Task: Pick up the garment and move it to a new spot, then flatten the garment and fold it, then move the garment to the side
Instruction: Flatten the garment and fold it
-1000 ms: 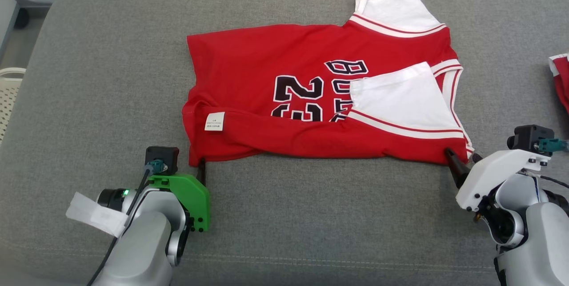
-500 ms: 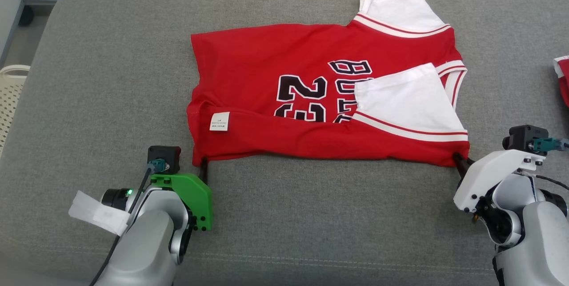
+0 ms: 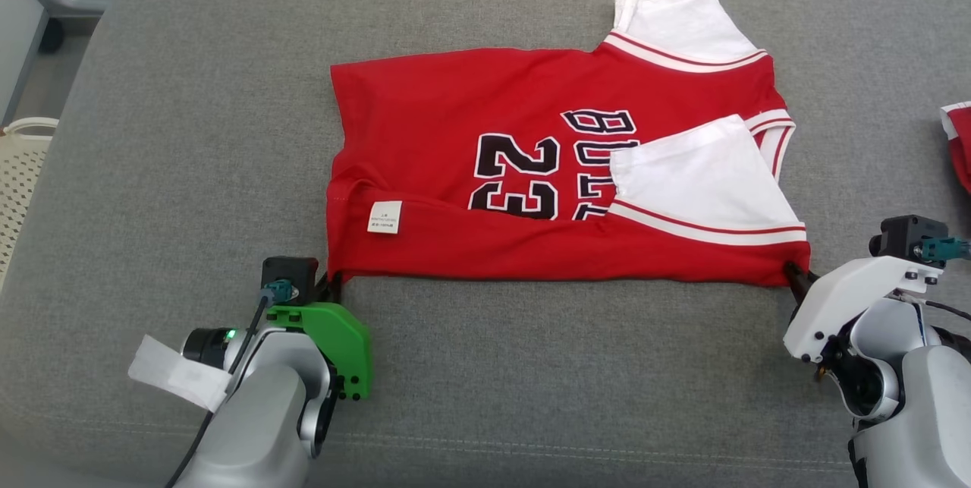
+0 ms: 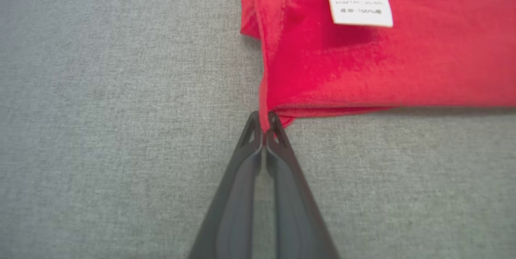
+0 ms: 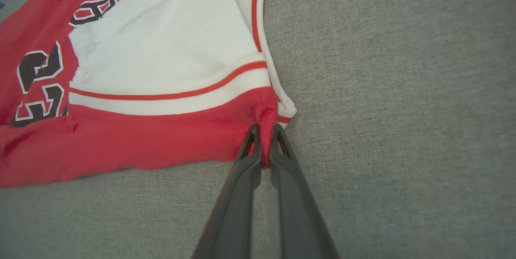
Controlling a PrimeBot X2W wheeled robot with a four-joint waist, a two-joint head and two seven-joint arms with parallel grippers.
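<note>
The red shirt point(image 3: 455, 116) lies at the middle of the grey cushion point(image 3: 190, 131). It reads "23". A white sleeve point(image 3: 698, 169) half covers the word beside it, and the print on its tag point(image 3: 384, 217) is too small to read. The left gripper point(image 4: 265, 124) is clamped tight on the shirt's 7 o'clock corner, and the right gripper point(image 5: 264, 138) is clamped on its 4 o'clock corner.

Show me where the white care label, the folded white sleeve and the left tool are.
white care label point(image 3: 384, 217), head view, middle of the tag.
folded white sleeve point(image 3: 698, 169), head view, middle of its white cloth.
left tool point(image 4: 266, 124), left wrist view, midway between its fingertips, shut on the garment point(image 4: 403, 69) corner.
</note>
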